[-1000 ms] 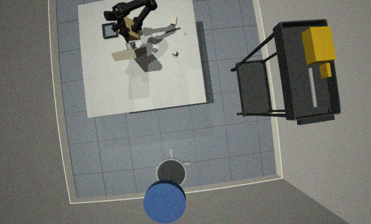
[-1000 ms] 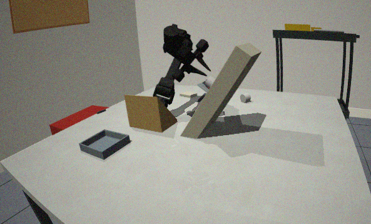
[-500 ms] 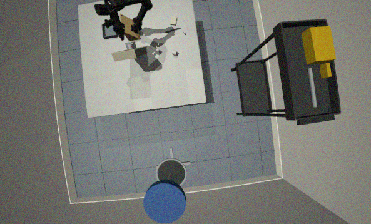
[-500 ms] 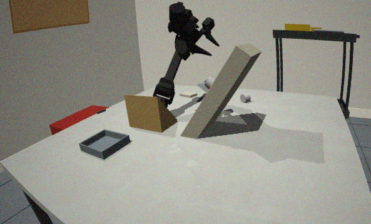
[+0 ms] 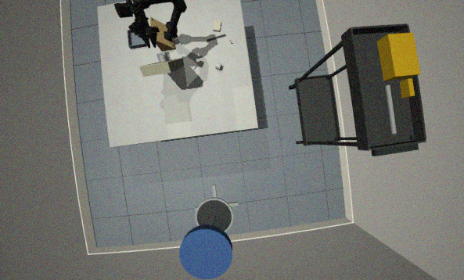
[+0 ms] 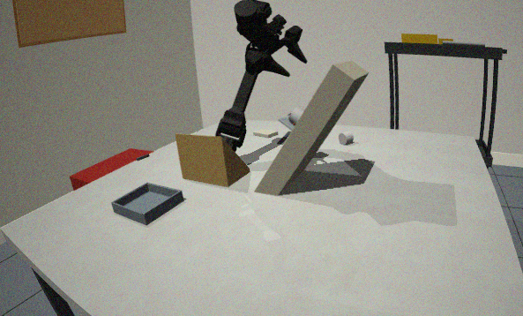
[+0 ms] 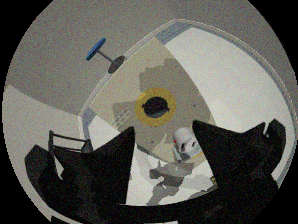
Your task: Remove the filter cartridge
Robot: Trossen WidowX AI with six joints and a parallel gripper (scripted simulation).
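My gripper (image 5: pixel 151 44) (image 6: pixel 297 68) (image 7: pixel 164 127) is open and empty, high above the table on the near side of the leaning beige panel (image 5: pixel 155 70) (image 6: pixel 309 132) (image 7: pixel 120 91). The panel's yellow ring (image 7: pixel 140 107) surrounds a dark round opening (image 7: pixel 155 107) with small side notches. A pale grey cylinder, the cartridge (image 6: pixel 295 116) (image 7: pixel 186 140), is out of the opening. It shows two dark slots in the wrist view, below the gap between the fingertips, and appears to rest on a bluish-grey piece (image 6: pixel 285 121), partly hidden by the panel. The dark-walled tray (image 5: pixel 130 40) (image 6: pixel 130 213) shows nothing inside.
A brown wedge (image 5: pixel 163 35) (image 6: pixel 203 159) stands between the tray and the panel, close to the arm. A small light cylinder (image 5: pixel 219 67) (image 6: pixel 346 138) and a pale flat block (image 5: pixel 217 26) (image 6: pixel 265 133) lie farther off. A red box (image 6: pixel 108 168) is beyond the table edge.
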